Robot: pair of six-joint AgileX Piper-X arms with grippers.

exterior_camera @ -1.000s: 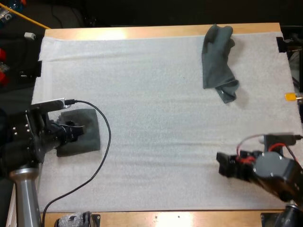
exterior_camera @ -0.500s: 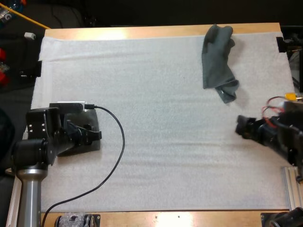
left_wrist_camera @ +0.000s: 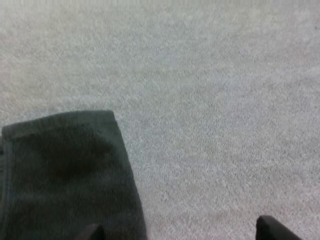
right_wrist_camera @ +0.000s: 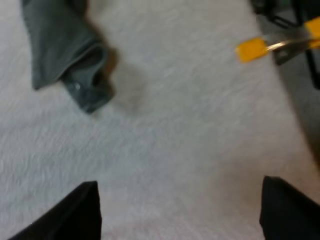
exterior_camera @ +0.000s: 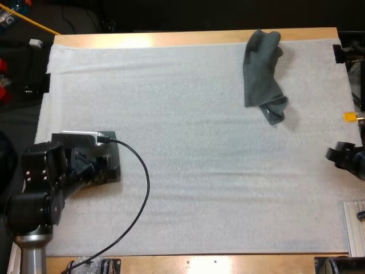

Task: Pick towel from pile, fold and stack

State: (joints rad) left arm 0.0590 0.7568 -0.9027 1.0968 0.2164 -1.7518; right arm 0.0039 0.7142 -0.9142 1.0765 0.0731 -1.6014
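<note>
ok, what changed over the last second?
The right gripper swung from the near side of the white mat out to its right edge, open. The left gripper shifted slightly over the folded dark grey-green towel. That towel and the crumpled grey-green towel stayed put.

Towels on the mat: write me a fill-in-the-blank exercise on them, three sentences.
In the high view, the crumpled towel lies near the mat's far ___ corner.
The folded towel lies by the ___ pincer.
The right pincer stands ___ over bare mat.
Missing words: right, left, open.
</note>
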